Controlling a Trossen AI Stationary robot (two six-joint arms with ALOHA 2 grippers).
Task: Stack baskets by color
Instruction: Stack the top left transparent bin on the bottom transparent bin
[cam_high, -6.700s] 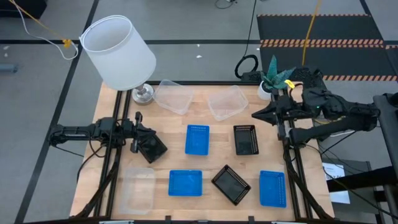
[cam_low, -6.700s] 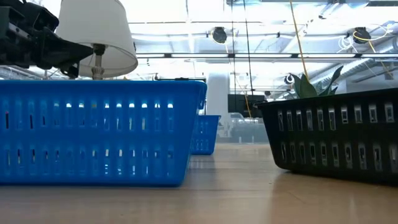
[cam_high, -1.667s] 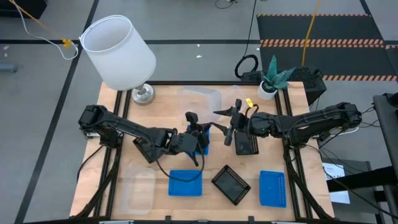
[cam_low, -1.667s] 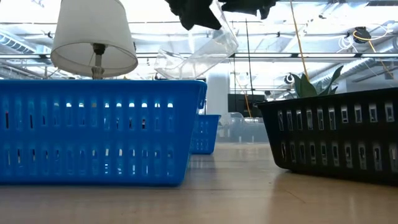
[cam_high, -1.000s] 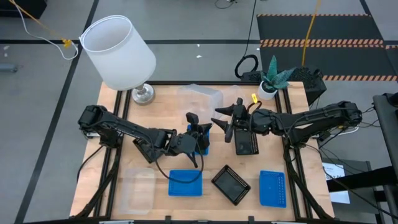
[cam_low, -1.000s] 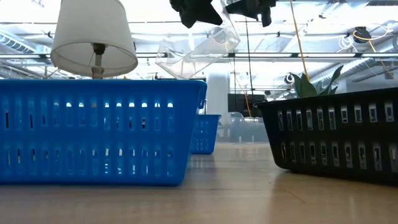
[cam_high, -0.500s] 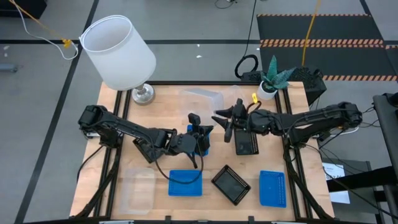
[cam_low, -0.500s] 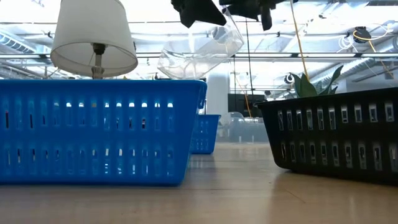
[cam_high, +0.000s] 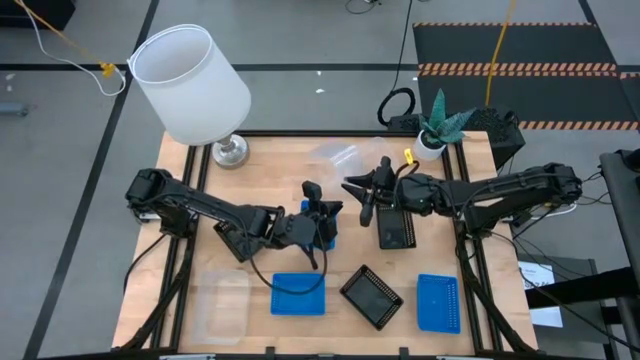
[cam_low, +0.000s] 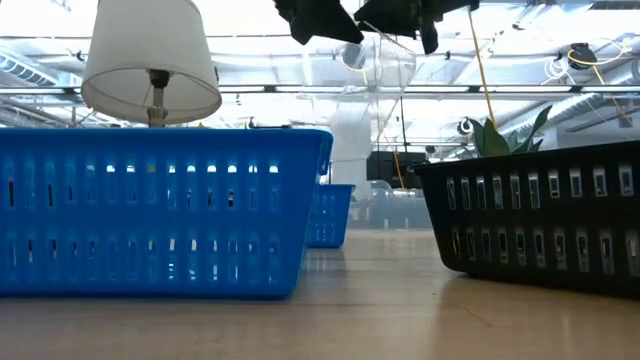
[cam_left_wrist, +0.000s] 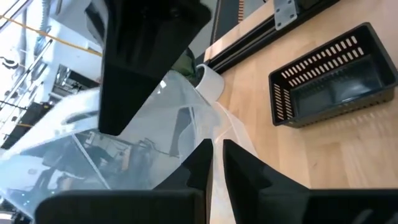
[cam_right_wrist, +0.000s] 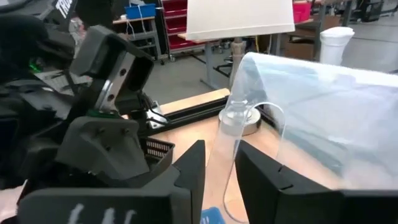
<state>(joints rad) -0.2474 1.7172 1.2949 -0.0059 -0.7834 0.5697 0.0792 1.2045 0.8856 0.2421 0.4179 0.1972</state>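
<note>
A clear basket (cam_high: 335, 154) hangs in the air over the middle of the table; whether a second one is nested in it I cannot tell. My left gripper (cam_high: 322, 205) reaches it from the left and my right gripper (cam_high: 357, 198) from the right, both shut on it. In the low view the clear basket (cam_low: 385, 70) hangs steeply under both grippers. A blue basket (cam_high: 326, 236) lies flat under my left gripper. Flat on the table are a black basket (cam_high: 395, 228), a blue basket (cam_high: 298, 294), a black basket (cam_high: 372, 297), a blue basket (cam_high: 438, 302) and a clear basket (cam_high: 222, 305). My left gripper has the clear basket's thin wall edge (cam_left_wrist: 214, 148) in the narrow gap between its two fingers. The fingers point toward the table's right side, nearly level. The basket is lifted clear of the table. My right gripper pinches the clear basket's rim (cam_right_wrist: 229, 177) between its two fingers, one inside the wall and one outside. The fingers lie level and come from the table's right. The basket stands steeply on edge beyond them, clear of the table.
A white lamp (cam_high: 190, 85) stands at the far left corner and a small potted plant (cam_high: 440, 125) at the far right corner. A black rail frame (cam_high: 470, 270) runs along the table's sides.
The held clear basket has turned about in the air. It lay slanting and broad a second ago, and now hangs steep and narrow, nearer my right gripper. Both arms have kept their places.
</note>
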